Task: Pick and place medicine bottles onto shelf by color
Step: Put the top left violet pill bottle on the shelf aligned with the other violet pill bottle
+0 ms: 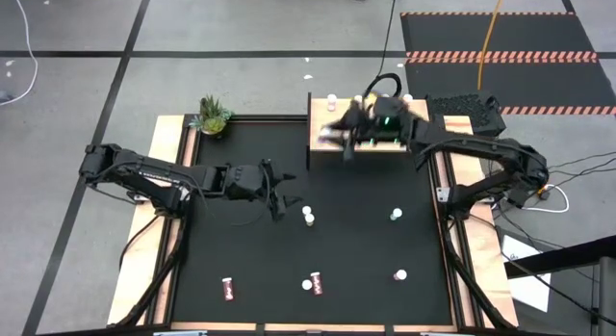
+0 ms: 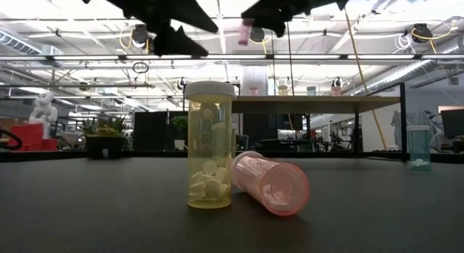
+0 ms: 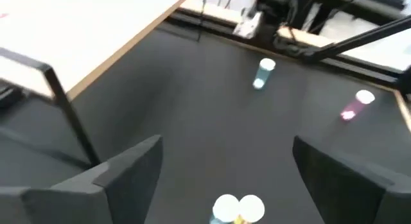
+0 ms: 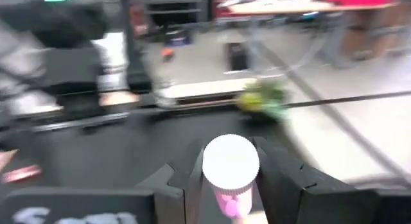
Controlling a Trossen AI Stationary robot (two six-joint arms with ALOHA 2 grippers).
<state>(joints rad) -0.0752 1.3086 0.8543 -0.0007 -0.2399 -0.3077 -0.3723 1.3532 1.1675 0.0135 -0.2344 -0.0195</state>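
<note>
Black table (image 1: 366, 249) carries scattered bottles: a yellow bottle (image 2: 209, 154) standing upright and a pink bottle (image 2: 270, 183) lying on its side just beside it. At the far edge stands the pale wooden shelf (image 1: 319, 134). The right gripper (image 4: 230, 179) hovers over the shelf, its fingers clamped on a pink, white-capped bottle (image 4: 230, 169). The left gripper (image 3: 221, 169) hangs above the table's middle, fingers spread wide.

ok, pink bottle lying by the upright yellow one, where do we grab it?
Likely the body of the lying pink bottle, from above, fingers across its round sides near the camera-side end: its far end sits close to the upright yellow bottle.
</note>
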